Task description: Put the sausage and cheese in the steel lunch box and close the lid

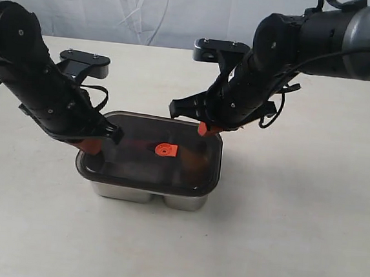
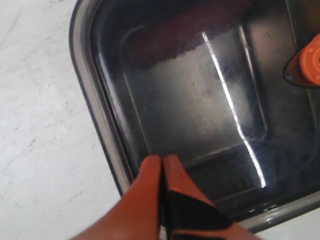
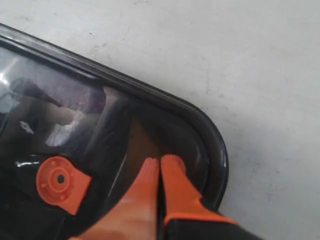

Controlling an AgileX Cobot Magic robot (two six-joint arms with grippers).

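The dark translucent lid (image 1: 145,169) lies on the steel lunch box (image 1: 146,196), with its orange valve tab (image 1: 166,150) at the centre. My left gripper (image 1: 92,146) (image 2: 162,159) is shut and empty, its tips just above the lid's near-left corner (image 2: 200,100). My right gripper (image 1: 203,128) (image 3: 160,161) is shut too, tips a little above the lid's far-right corner (image 3: 212,137). Through the lid a dim reddish shape (image 2: 170,35) shows, which looks like the sausage. A dull brownish patch (image 1: 200,158) under the right part may be the cheese; it is too dark to tell.
The pale table (image 1: 293,239) surrounds the box on all sides. Both dark arms lean in over the box from the far left and the far right. A white cloth backdrop (image 1: 151,9) hangs behind the table.
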